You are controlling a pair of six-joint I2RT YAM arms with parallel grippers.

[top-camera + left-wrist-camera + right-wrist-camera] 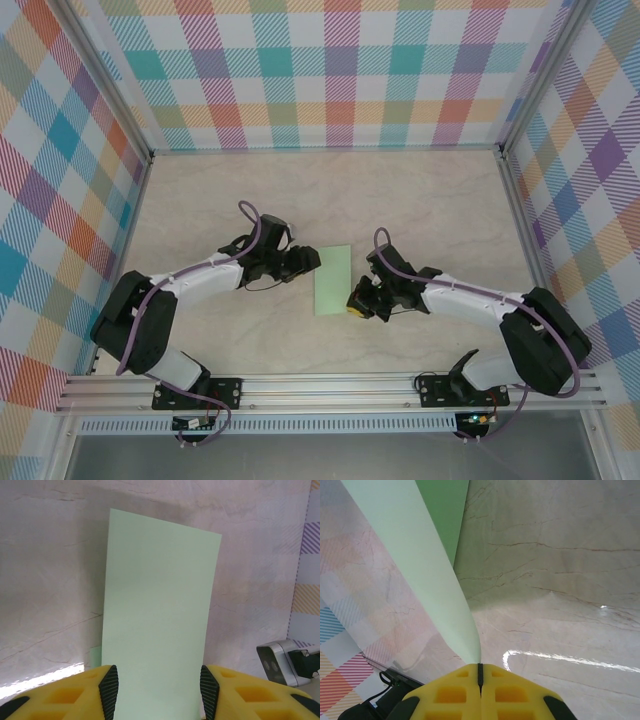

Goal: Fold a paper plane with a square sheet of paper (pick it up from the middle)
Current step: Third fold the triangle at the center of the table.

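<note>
The square sheet of paper (332, 280) is pale mint green and shows as a narrow upright rectangle at mid-table between the arms. My left gripper (305, 262) is at its left edge. In the left wrist view the sheet (157, 610) runs flat away from the left gripper (159, 692), whose black pads (109, 690) stand open on either side of its width. My right gripper (357, 303) is at the sheet's lower right corner. In the right wrist view the right gripper (480, 670) is shut on the paper's edge, and the sheet (420, 565) curves up and away to the left.
Plaid walls (60, 180) enclose the marble table (440, 210) on three sides. An aluminium rail (330, 390) carrying the arm bases runs along the near edge. The right arm's wrist camera (280, 662) sits close to the sheet's right side.
</note>
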